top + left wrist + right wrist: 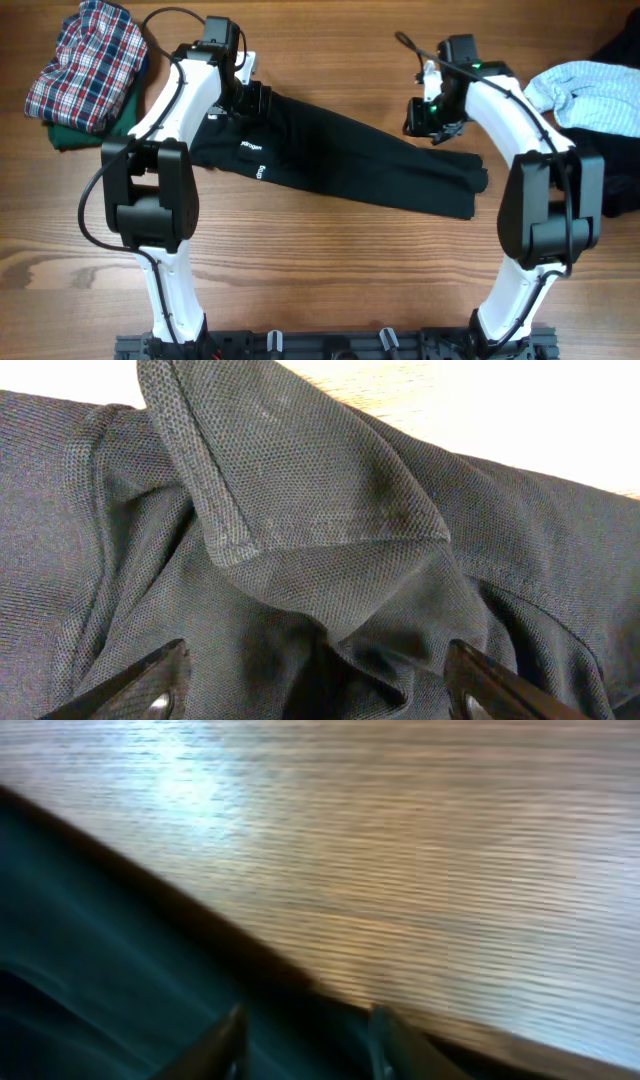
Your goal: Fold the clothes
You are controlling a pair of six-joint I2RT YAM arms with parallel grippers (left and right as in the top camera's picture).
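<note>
A black polo shirt [340, 160] lies in a long band slanting from the upper left to the right of the wooden table. My left gripper [256, 100] is at its collar end. In the left wrist view the fingers [310, 690] are wide open, with the raised collar [300, 490] between and ahead of them. My right gripper [440, 128] is over the shirt's far edge near its right end. In the blurred right wrist view its fingers [305, 1040] are apart over dark cloth [100, 970] at the edge of the bare wood.
A plaid shirt [85, 60] lies on a green garment [70, 135] at the back left. A light blue striped garment [590, 95] and a dark garment [620, 170] lie at the right edge. The arm bases stand at the front.
</note>
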